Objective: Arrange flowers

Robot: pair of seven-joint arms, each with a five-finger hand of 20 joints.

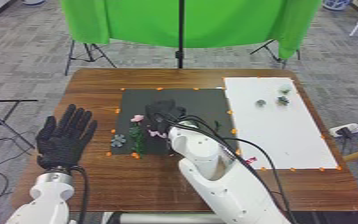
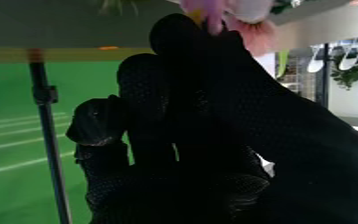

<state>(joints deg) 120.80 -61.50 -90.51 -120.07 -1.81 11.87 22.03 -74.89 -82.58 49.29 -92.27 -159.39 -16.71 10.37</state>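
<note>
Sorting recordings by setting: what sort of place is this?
Probably a lab or studio room: a green backdrop hangs behind the table, grey tiling or carpet covers the floor, and orange marks edge the work area.

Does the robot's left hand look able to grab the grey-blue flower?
Probably yes: the left hand is open, the grey-blue flower lies near it, and nothing seems to block the way.
</note>
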